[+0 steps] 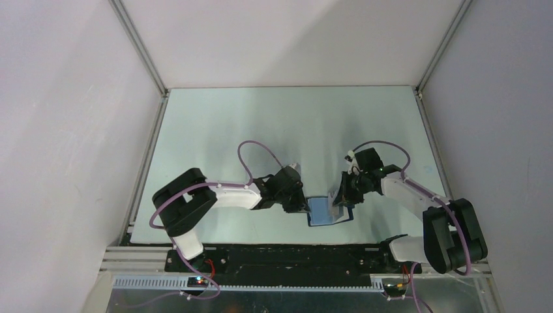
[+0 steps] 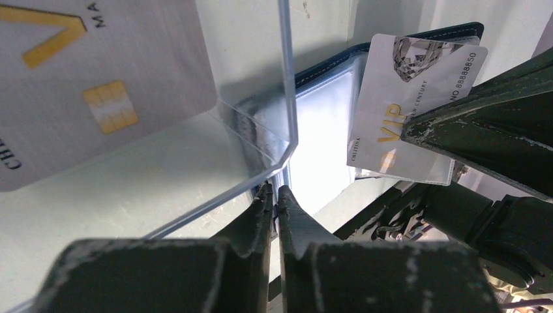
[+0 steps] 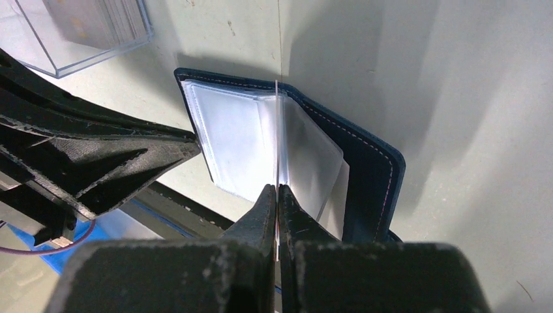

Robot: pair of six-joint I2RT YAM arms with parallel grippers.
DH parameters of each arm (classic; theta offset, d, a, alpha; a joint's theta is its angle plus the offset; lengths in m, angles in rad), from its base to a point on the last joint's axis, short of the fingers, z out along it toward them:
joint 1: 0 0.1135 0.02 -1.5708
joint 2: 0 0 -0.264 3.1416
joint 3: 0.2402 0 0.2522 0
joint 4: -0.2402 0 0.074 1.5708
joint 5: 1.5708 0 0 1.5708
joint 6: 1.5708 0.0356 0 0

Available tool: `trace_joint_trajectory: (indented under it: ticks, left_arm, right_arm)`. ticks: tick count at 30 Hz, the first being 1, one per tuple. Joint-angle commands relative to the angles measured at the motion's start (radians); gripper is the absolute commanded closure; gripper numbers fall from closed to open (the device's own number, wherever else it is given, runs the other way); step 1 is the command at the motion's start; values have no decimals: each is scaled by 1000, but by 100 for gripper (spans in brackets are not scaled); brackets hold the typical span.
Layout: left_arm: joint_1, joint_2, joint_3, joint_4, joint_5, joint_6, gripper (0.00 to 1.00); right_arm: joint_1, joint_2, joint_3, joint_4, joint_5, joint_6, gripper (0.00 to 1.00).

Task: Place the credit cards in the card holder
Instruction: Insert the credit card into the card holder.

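The card holder (image 1: 324,210) lies open on the table, navy outside with pale clear sleeves inside (image 3: 241,140). My left gripper (image 2: 277,190) is shut on the holder's left edge; its fingers also show in the right wrist view (image 3: 117,153). My right gripper (image 3: 277,189) is shut on a white credit card (image 2: 407,98) marked VIP, held upright on edge over the open sleeves; it shows edge-on in the right wrist view (image 3: 277,130). More cards (image 3: 98,19) sit in a clear box, one silver with a gold chip (image 2: 98,78).
The clear plastic box (image 2: 169,163) stands just behind the left gripper, close to the holder's far left corner. Both arms (image 1: 228,194) (image 1: 407,192) meet near the table's front edge (image 1: 261,242). Walls close in the left, right and back sides.
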Motion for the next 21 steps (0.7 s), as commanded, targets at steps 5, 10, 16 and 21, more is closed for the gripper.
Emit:
trace_joint_trajectory:
  ticks: [5,10,16,21]
  left_arm:
    - [-2,25,31,-79,-15,21,95]
    - [-2,41,38,-88,-1,15,99]
    - [-2,61,54,-94,10,5,100]
    - [-3,60,41,-93,3,-13,100]
  right_arm:
    - [-29,30,-41,122,-83,-12,100]
    - [-34,40,-92,175,-110,-13,100]
    - [-37,29,-136,239,-154,17,100]
    - [-36,21,-185,283,-170,51,100]
